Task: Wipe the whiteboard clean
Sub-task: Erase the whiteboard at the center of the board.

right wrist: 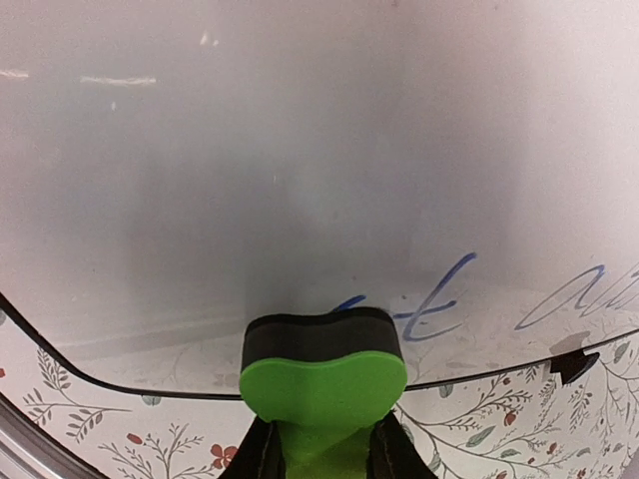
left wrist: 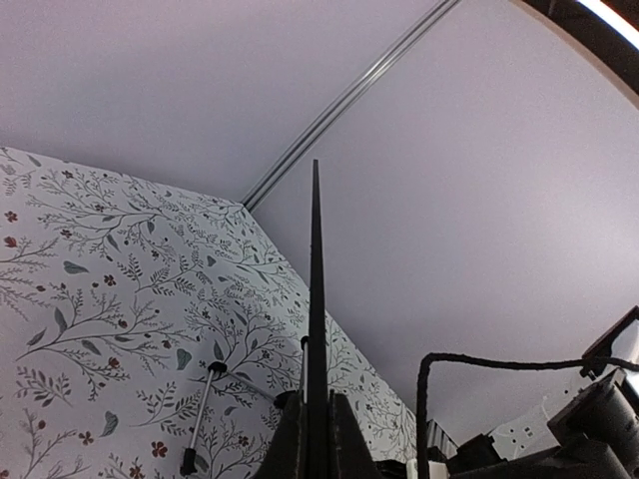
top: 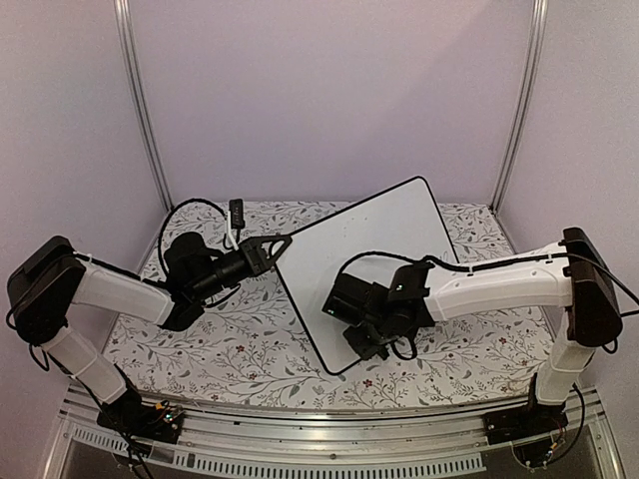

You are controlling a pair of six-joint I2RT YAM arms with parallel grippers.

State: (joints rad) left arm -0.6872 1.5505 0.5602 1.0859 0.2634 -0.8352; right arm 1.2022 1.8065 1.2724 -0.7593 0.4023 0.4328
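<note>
Bracing whiteboard [top: 369, 249], tilted over table [top: 230, 339]: left end effector [top: 278, 244] clamped on its left rim. Right end effector [right wrist: 321, 444] clamped on green eraser [right wrist: 322, 377]. Board likely light, stiff, slick; grip rim.

**Clearance about the whiteboard: tight at its near and left corners, open over its far half.**
The whiteboard [top: 384, 235] is held up at a tilt over the middle of the table [top: 230, 339]. Its left corner is clamped by the left gripper [top: 283, 239], so approach from that side is barred by the arm behind it. The near corner is occupied by the right gripper [top: 361, 344], closed on a green eraser [right wrist: 322, 371] at the board's near rim, just beside blue writing [right wrist: 439, 299]. The board's far half is found unobstructed. Bare table is noted left of the near corner. The rear is bounded by frame posts [top: 145, 110] and walls [top: 329, 90].
</note>
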